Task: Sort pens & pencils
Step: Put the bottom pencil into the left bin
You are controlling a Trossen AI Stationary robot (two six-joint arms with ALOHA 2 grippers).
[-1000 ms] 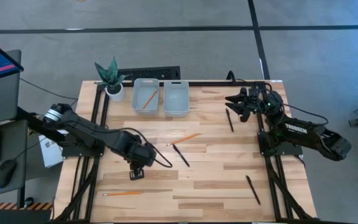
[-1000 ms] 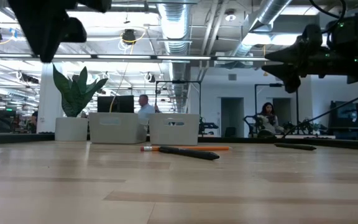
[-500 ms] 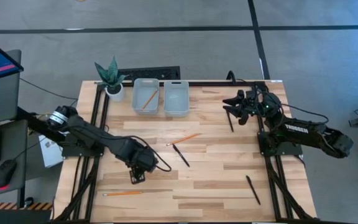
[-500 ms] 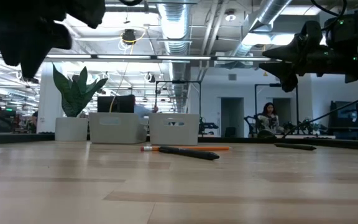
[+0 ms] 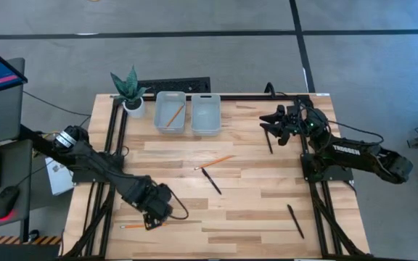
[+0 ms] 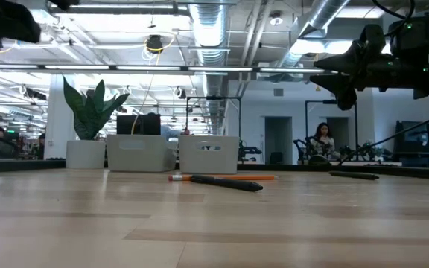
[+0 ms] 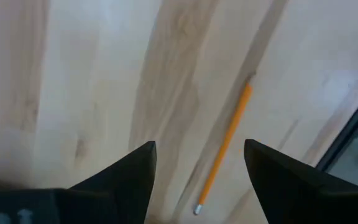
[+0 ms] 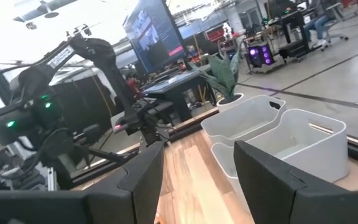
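Tabletop: left gripper [image 7: 197, 163] wide over pencil [image 7: 224, 151]; low view misses both.

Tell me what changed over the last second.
The left gripper swung from mid-table toward the near edge and opened; it now sits over the loose pencil there, which shows between its fingers in the left wrist view, not gripped. The right gripper barely moved and stayed open. The pens, the other pencils and the two bins stayed put.
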